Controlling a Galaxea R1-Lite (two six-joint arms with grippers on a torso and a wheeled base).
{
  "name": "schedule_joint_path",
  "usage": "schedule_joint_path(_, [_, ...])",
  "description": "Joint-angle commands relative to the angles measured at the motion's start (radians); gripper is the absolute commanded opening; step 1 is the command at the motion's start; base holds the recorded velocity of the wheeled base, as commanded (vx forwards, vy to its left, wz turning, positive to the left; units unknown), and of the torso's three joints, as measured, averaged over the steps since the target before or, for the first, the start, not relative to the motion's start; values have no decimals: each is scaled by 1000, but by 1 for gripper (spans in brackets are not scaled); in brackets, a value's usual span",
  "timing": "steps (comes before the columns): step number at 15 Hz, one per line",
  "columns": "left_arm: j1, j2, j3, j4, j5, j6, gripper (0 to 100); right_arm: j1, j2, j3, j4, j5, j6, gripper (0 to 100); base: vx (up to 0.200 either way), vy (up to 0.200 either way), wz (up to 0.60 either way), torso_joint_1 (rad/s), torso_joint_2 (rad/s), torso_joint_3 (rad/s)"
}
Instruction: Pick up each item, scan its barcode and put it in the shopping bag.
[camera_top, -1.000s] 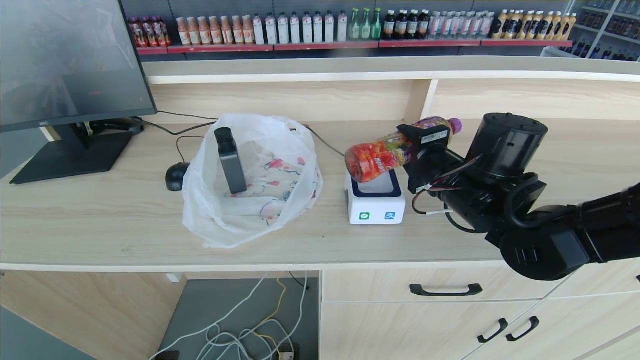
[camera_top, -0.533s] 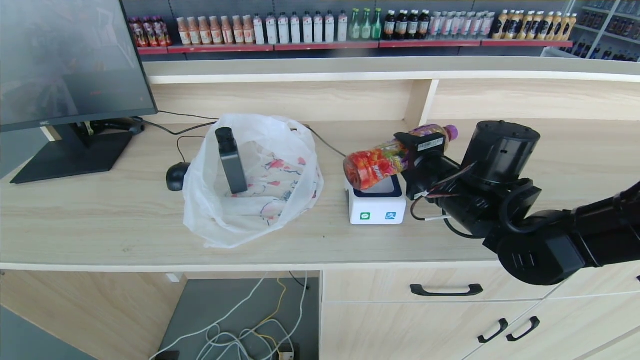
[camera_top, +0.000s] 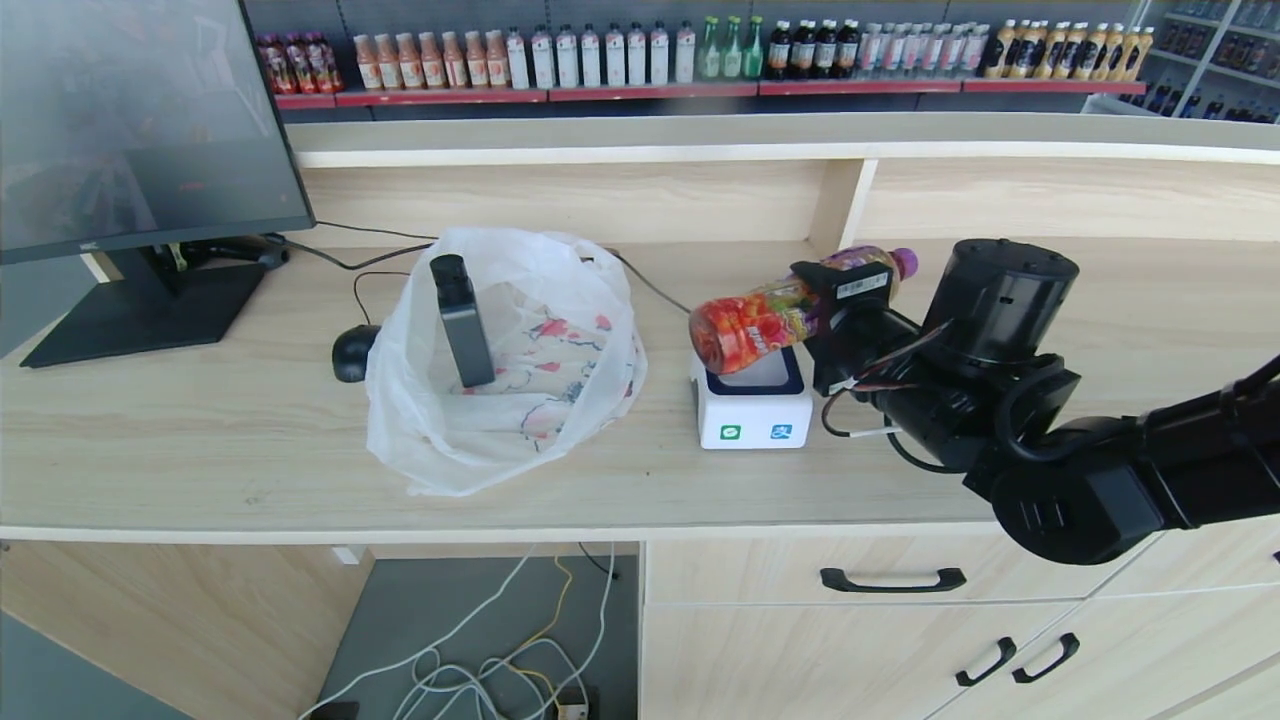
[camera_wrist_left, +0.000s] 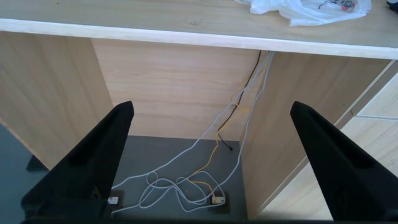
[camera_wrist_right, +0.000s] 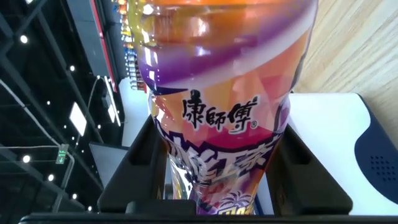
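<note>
Far left of the scanner (camera_top: 750, 405) and about level with the counter (camera_top: 200, 450) it sits on, the left gripper (camera_wrist_left: 211, 162) hangs w/ jaws spread wide, nothing between them, so it can't catch anything that falls. The shopping bag (camera_top: 520, 400) lies left of the scanner, mouth slumped open, w/ a dark boxy item (camera_top: 462, 320) propped inside. A carry from the scanner could snag the loose rim, drag the bag, or knock that item over. The bottle (camera_top: 760, 320) is on its side just above the scanner's window, base toward the bag, cap end away from it. The right gripper (camera_top: 838, 297) pinches it near the cap end, jaws pressed on both sides of the label. Most of the weight overhangs the grip (prob. the main risk), so the bottle could pivot or slip onto the scanner. A dip could shove the scanner, and the scan fails if the barcode faces away from the window. Hard to tell: where the barcode is, whether the base touches the scanner, and part of the window under the bottle. The bag's folds hide the dark item's foot, and the right gripper covers part of the bottle's neck.
</note>
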Motion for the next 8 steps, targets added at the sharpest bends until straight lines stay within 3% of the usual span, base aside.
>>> schedule_joint_path(1, [0,0,0,0,-1,0,100,-2,3,2,-1,0,0,0,0,0,0,0,0,0])
schedule_joint_path(8, [0,0,0,0,-1,0,100,-14,-30,-6,-62,1,-27,0,0,0,0,0,0,0])
